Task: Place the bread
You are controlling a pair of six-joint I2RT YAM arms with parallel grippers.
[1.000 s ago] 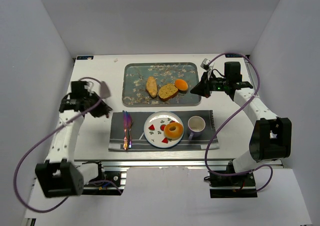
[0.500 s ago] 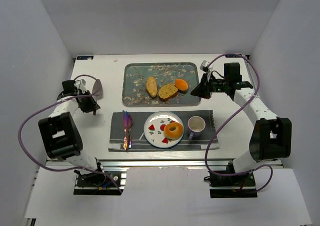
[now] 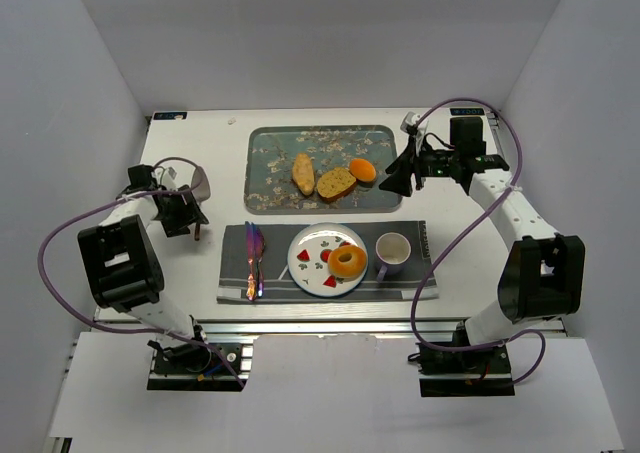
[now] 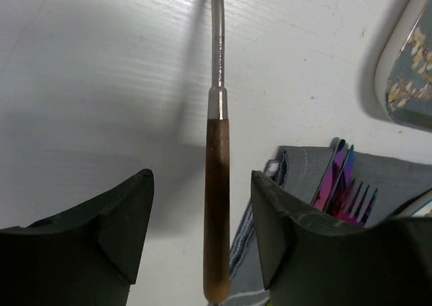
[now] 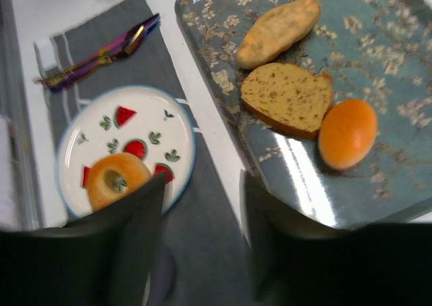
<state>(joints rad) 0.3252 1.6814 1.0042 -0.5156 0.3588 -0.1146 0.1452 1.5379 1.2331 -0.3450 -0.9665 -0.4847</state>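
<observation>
Top external view, near to far: on the grey mat you have cutlery at left, a plate mid, a cup at right. The bread, a golden ring, lies on the plate's right half, well apart from both grippers. Left gripper: jaws wide, a wood-handled tool between them w/ gaps both sides. Right gripper: jaws apart, empty, by the tray's right edge. Farther back, the tray holds a loaf, a slice & an orange bun.
</observation>
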